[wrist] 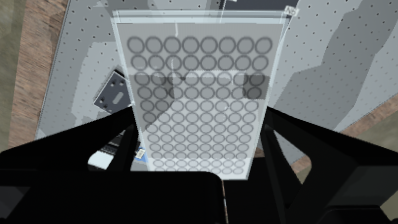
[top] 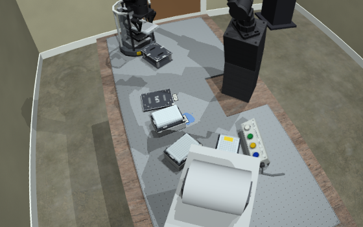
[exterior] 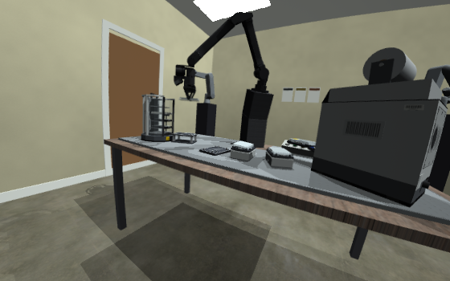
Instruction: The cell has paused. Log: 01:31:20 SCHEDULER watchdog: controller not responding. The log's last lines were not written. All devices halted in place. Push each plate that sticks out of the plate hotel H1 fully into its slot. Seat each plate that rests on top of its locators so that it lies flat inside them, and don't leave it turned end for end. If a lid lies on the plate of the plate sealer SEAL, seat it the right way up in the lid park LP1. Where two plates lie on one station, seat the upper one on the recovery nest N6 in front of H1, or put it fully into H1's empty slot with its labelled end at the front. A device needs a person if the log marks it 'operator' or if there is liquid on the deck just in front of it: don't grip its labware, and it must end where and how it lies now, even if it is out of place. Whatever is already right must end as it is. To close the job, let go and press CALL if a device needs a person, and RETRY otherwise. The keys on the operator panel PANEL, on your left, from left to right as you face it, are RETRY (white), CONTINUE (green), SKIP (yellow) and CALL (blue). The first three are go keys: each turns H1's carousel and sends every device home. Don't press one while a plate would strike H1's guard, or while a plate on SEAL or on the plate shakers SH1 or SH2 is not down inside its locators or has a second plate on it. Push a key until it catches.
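Note:
My gripper (top: 142,23) (exterior: 186,95) (wrist: 199,112) hangs high over the far end of the table, beside the top of the plate hotel H1 (top: 124,35) (exterior: 157,118). It is shut on a clear, see-through lid (top: 150,28) (wrist: 200,95) with rows of rings, gripped across its width and held about level. The empty recovery nest N6 (top: 156,53) (exterior: 185,137) stands on the deck below, in front of H1. A flat dark lid park (top: 156,100) (exterior: 214,151) lies mid-table.
A white plate (top: 167,117) sits on a shaker with a blue puddle (top: 190,118) beside it. Another plate (top: 181,148) lies skewed on the second shaker. A plate with a yellow label (top: 227,143) sits at the sealer (top: 220,185) (exterior: 377,132). The key panel (top: 254,141) is to its right.

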`<state>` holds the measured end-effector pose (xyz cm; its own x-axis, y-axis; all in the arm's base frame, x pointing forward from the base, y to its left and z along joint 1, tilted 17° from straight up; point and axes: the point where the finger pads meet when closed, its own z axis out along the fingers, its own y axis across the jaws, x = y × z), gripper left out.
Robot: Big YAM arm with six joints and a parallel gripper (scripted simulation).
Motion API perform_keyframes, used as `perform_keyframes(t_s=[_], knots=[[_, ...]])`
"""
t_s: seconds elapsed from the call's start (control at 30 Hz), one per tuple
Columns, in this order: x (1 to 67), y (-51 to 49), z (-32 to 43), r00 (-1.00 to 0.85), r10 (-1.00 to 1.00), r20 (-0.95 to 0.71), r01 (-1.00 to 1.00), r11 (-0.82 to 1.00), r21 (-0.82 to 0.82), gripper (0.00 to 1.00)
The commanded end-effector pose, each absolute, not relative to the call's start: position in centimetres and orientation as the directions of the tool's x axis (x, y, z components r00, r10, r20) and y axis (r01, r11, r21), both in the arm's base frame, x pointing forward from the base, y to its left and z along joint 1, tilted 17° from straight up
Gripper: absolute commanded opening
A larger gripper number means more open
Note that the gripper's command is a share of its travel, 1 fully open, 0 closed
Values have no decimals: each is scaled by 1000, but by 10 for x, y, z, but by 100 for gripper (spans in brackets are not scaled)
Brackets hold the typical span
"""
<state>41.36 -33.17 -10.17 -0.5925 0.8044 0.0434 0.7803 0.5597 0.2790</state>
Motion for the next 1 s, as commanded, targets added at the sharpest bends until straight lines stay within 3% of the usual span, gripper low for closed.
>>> perform_keyframes(t_s=[0.0, 0.97], knots=[[416, -361, -101, -597, 802, 18, 772, 568, 286, 84], [366, -427, -125, -597, 802, 16, 773, 569, 282, 84]])
